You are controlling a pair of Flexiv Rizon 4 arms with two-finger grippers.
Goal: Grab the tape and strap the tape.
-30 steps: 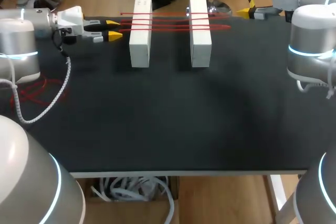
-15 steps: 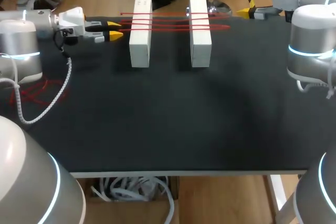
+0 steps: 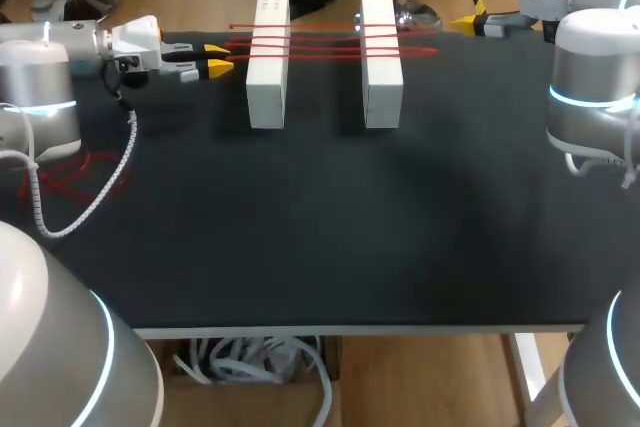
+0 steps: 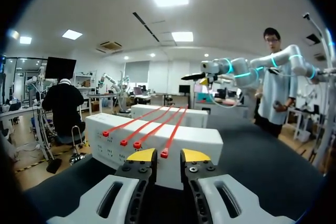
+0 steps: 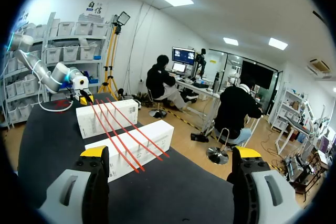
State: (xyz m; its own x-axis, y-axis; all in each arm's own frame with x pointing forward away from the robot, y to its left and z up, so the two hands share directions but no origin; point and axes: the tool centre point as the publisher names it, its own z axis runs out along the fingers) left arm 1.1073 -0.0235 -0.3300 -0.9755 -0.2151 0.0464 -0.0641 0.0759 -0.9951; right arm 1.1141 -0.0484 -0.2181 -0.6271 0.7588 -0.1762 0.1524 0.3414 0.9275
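1. Red and thin, four flat tapes (image 3: 330, 39) lay side by side across the tops of two white rectangular blocks (image 3: 268, 77), spanning the gap between them at the far side of the black table (image 3: 320, 227).
2. From the left wrist view, each of the tapes (image 4: 152, 124) ended in a small thicker red tab at the near block's edge, just ahead of the fingers.
3. By the look of them they would be light and limp, likely to sag or slide off the smooth block tops if dragged. That was a guess, not something seen.
4. The best hold seemed to be an end tab, where the strip overhung the outer edge of a block, pinched flat from both sides.
5. The count was four tapes on the blocks and two blocks. A loose red tangle (image 3: 70, 175) also lay on the table near the left arm, its strands too jumbled to count.
6. The left gripper (image 3: 217, 57) sat level with the tape ends, just beside the left block. Its yellow tips had only a narrow gap between them and held nothing.
7. Its own camera showed that left gripper (image 4: 168, 156) lined up with the tab nearest it, though not around it.
8. The right gripper (image 3: 470, 22) hung well apart, past the right block, near the table's far right corner.
9. In its wrist view the right gripper (image 5: 170, 153) was spread wide and empty, with the tapes (image 5: 123, 140) and both blocks out ahead of it.
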